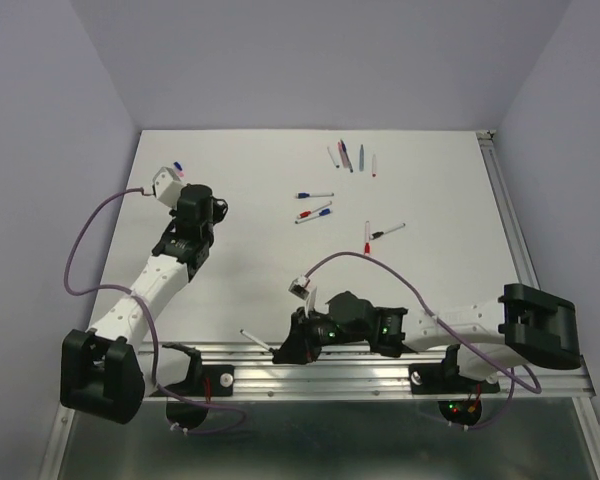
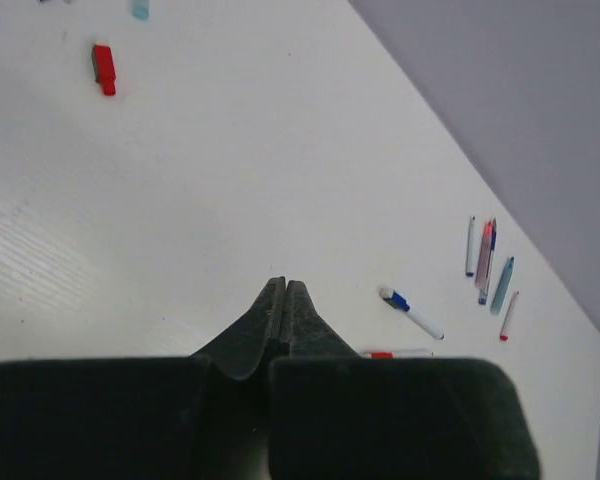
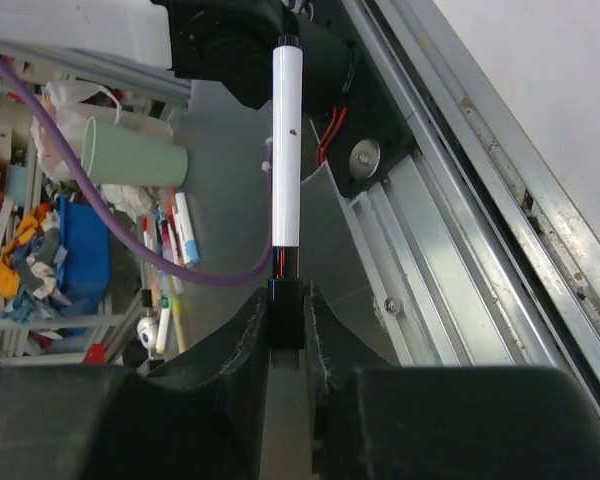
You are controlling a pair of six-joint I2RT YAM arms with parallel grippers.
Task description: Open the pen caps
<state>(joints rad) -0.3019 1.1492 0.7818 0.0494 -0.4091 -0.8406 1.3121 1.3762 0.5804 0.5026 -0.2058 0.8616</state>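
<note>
With the left claw [image 2: 283, 292] clenched empty, the right claw [image 3: 286, 316] pinches only the black cap [image 3: 286, 290], so the unsupported pen [image 3: 286, 150] could slip free.

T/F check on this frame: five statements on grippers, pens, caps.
1. The left gripper is shut on nothing. True.
2. The right gripper is open and empty. False: it is shut on a white pen, gripping its black end.
3. A loose red cap lies on the table. True.
4. The held pen is over the table's middle. False: it is by the near rail.
5. Several pens lie clustered near the far edge. True.
</note>
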